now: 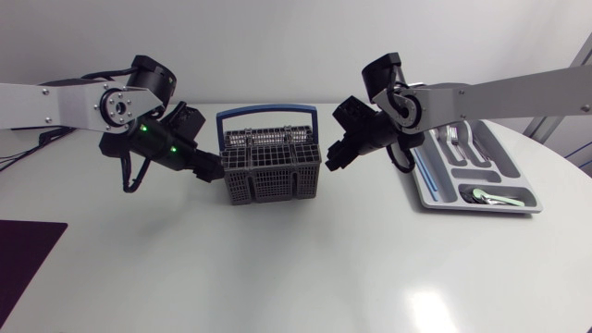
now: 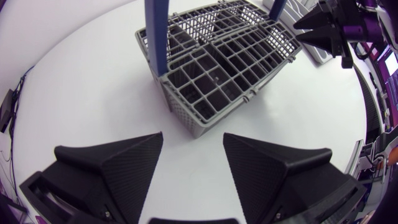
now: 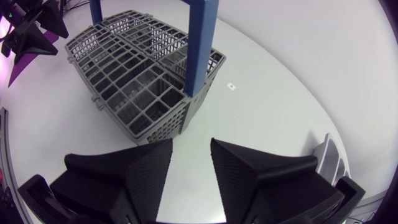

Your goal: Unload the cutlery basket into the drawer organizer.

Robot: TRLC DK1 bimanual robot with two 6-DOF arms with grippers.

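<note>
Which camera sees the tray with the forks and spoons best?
The head view: nearly the whole drawer organizer shows from above, cutlery inside. The right wrist view catches only a corner; the left wrist view hardly any.

Organizer [image 1: 481, 209] partly hidden, apparently.

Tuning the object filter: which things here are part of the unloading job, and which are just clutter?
Job: cutlery basket, drawer organizer, cutlery lying in it, left gripper, right gripper.
Lying about: dark mat at the table's edge, small white tag beside the basket.
</note>
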